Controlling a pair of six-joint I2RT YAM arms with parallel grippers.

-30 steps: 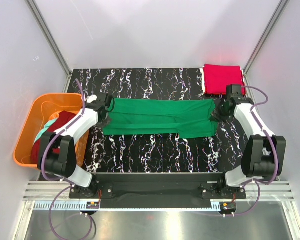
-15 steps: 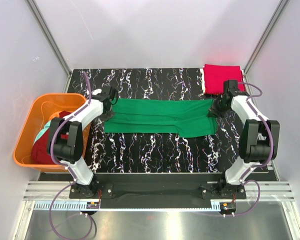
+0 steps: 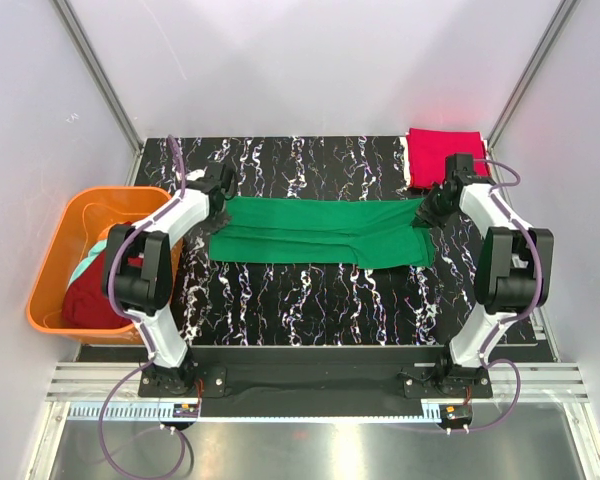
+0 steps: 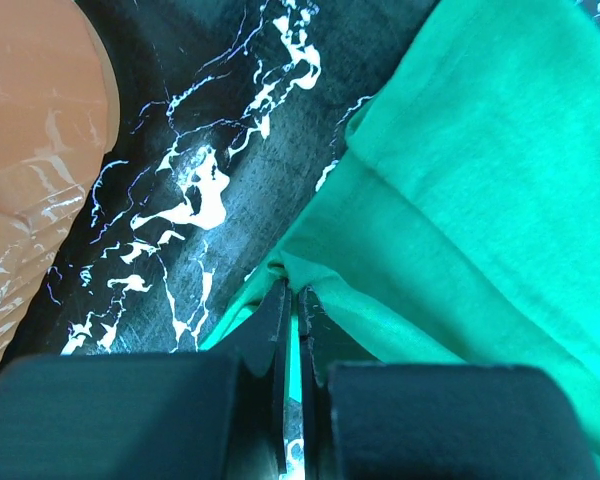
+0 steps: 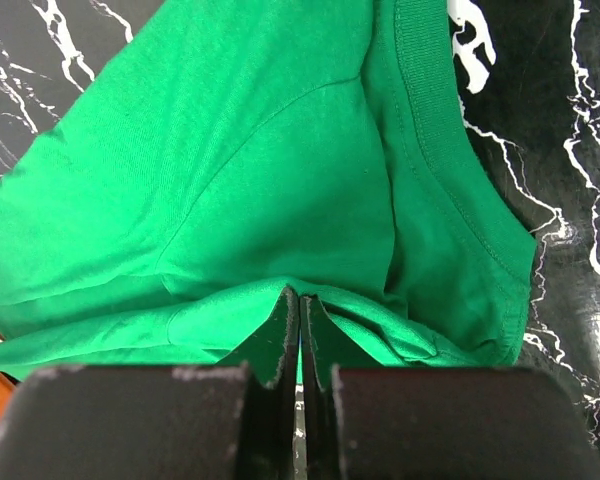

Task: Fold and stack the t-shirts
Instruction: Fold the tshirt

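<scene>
Where the black marbled table (image 3: 310, 300) begins just right of the orange plastic basket (image 3: 52, 258), find a kelly green t-shirt (image 3: 320, 232) spread long and flat, running lengthwise away from the basket, with soft creases along its length. Pinched together on the shirt's end nearest the basket: the left gripper (image 4: 290, 293), jaws drawn close with a small fold of green cloth caught between the tips, bare table on the basket side of it. Likewise at the end farthest from the basket: the right gripper (image 5: 299, 300), jaws pressed together on a ridge of fabric just beside the ribbed neckline. Past that end, farther still from the basket and set further back than it, see a bright red t-shirt (image 3: 442, 152), folded into a neat rectangle and lying apart from the green one. Inside the basket, heaped loosely and unfolded: a dark maroon t-shirt (image 3: 85, 305), with a pale teal garment (image 3: 88, 262) draped across its far side. Cannot tell how much of either is hidden under the left arm's elbow.
</scene>
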